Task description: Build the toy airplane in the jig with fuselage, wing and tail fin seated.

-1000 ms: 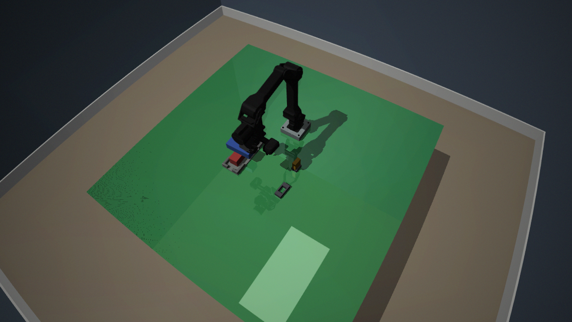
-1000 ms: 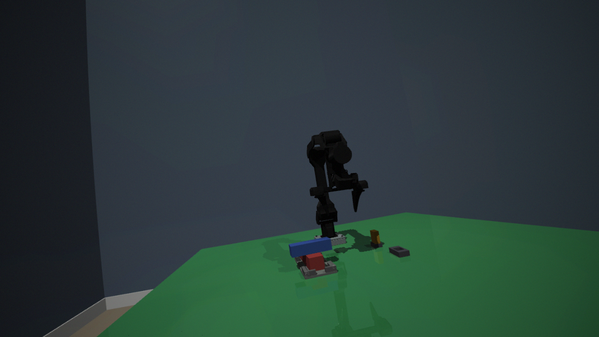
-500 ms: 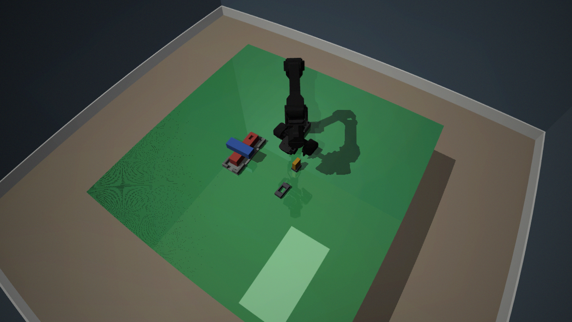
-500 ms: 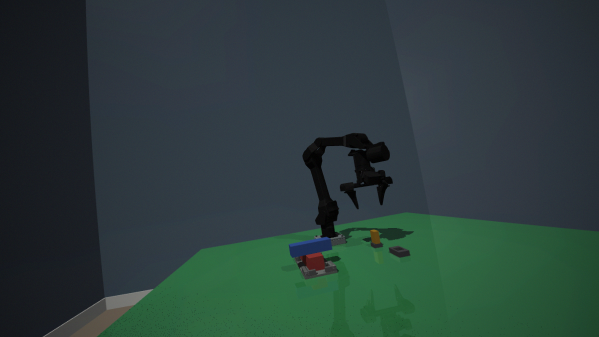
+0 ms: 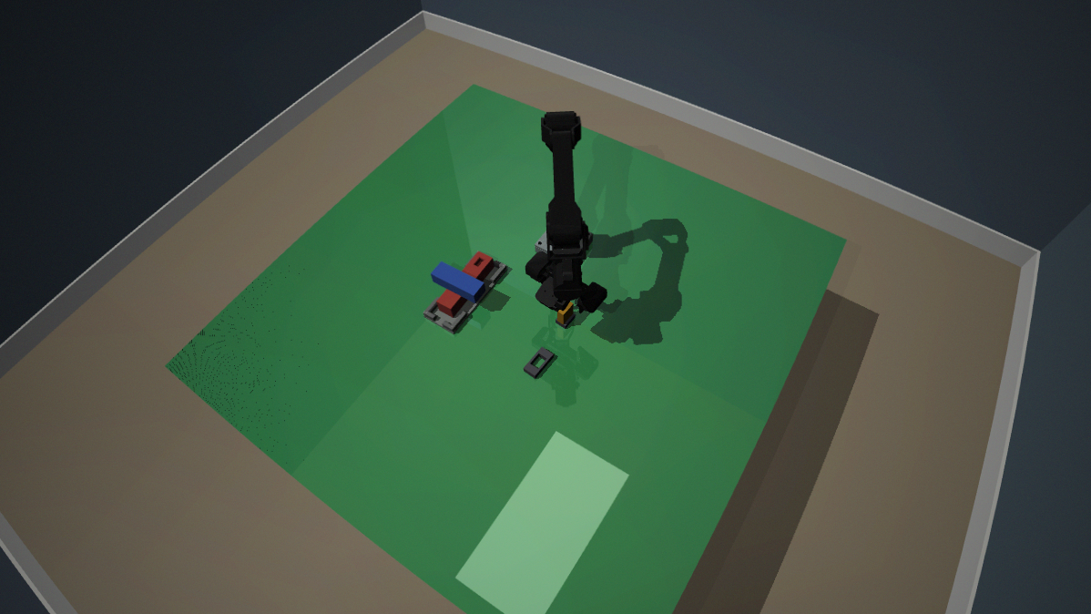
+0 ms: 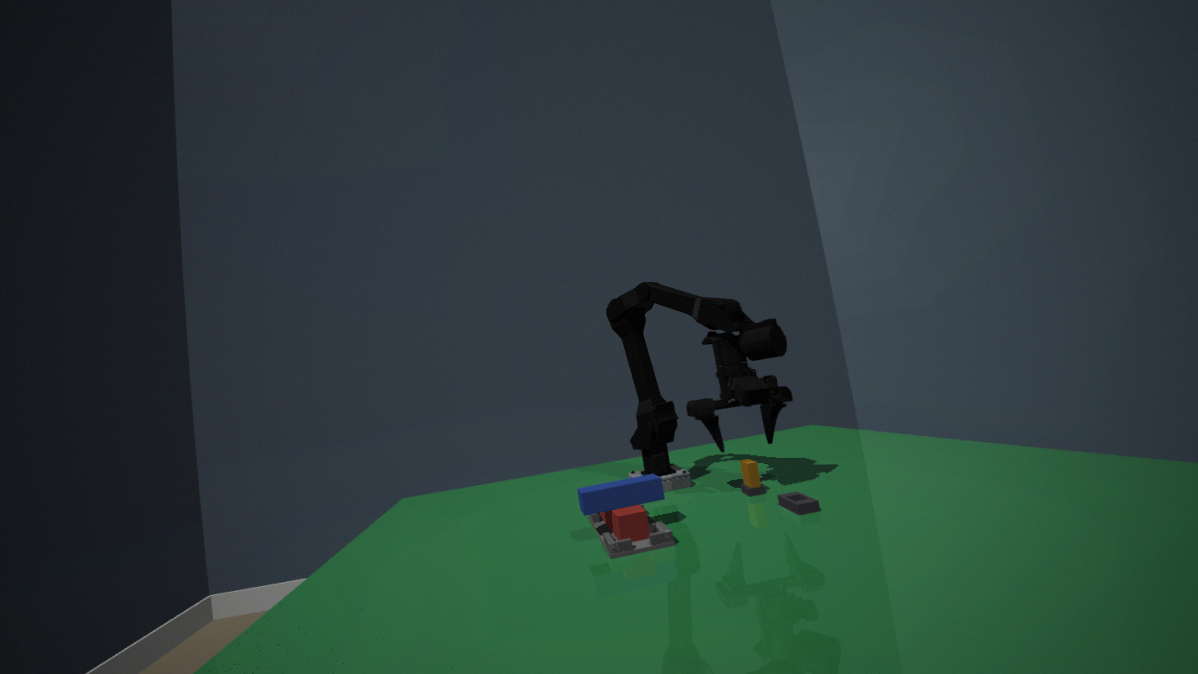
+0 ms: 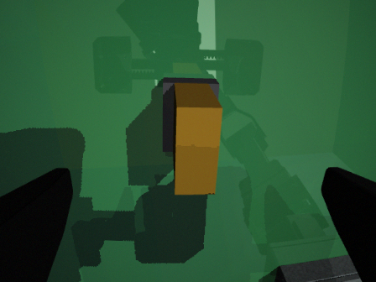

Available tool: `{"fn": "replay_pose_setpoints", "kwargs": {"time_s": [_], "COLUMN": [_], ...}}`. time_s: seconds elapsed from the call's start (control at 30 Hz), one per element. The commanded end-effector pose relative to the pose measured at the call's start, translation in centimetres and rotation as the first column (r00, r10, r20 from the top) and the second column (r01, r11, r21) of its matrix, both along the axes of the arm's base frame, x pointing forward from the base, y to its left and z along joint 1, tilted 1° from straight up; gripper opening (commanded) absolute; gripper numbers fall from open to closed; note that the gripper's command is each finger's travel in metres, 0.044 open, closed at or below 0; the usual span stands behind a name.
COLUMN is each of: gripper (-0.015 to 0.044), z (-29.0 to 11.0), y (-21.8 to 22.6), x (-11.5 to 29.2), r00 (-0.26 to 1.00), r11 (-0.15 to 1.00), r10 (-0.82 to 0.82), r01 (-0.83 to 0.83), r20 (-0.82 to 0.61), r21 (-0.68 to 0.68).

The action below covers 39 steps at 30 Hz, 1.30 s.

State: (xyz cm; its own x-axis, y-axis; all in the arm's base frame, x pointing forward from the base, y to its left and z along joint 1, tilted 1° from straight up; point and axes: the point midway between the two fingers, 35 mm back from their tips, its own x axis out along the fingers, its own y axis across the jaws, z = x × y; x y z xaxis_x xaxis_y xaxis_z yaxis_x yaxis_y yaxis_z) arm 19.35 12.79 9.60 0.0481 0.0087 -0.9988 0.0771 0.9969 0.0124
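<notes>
You see a shiny green table top (image 5: 320, 321) with brown floor (image 5: 114, 488) and low grey walls (image 5: 732, 126) around it. The gripper (image 6: 742, 427) hangs spread wide, holding nothing.

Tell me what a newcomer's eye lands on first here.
The black arm's open gripper hangs empty right above an upright orange tail fin on its small dark stand. Left of it, a blue wing lies across a red fuselage in the grey jig.
</notes>
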Motion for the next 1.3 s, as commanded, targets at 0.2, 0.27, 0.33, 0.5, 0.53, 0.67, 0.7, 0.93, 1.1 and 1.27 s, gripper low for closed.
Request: {"fn": "replay_pose_setpoints", "kwargs": {"time_s": [0.2, 0.27, 0.33, 0.5, 0.53, 0.67, 0.7, 0.93, 1.1, 1.27], "gripper": [0.044, 0.044, 0.044, 0.044, 0.044, 0.044, 0.044, 0.044, 0.044, 0.0387], "z": [-1.7, -2.0, -2.3, -3.1, -3.3, -3.9, -4.1, -5.2, -6.0, -6.2], "y": [0.0, 0.0, 0.1, 0.1, 0.1, 0.1, 0.1, 0.1, 0.0, 0.0], "x": [-0.1, 0.0, 0.0, 0.0, 0.1, 0.1, 0.1, 0.1, 0.0, 0.0], "r00": [1.0, 1.0, 1.0, 1.0, 1.0, 1.0, 1.0, 1.0, 1.0, 1.0], "r11": [1.0, 1.0, 1.0, 1.0, 1.0, 1.0, 1.0, 1.0, 1.0, 1.0], "r10": [-0.004, -0.004, -0.004, -0.004, -0.004, -0.004, -0.004, -0.004, -0.004, -0.004], "r01": [0.004, 0.004, 0.004, 0.004, 0.004, 0.004, 0.004, 0.004, 0.004, 0.004], "r20": [-0.009, -0.009, -0.009, -0.009, -0.009, -0.009, -0.009, -0.009, -0.009, -0.009], "r21": [0.0, 0.0, 0.0, 0.0, 0.0, 0.0, 0.0, 0.0, 0.0, 0.0]}}
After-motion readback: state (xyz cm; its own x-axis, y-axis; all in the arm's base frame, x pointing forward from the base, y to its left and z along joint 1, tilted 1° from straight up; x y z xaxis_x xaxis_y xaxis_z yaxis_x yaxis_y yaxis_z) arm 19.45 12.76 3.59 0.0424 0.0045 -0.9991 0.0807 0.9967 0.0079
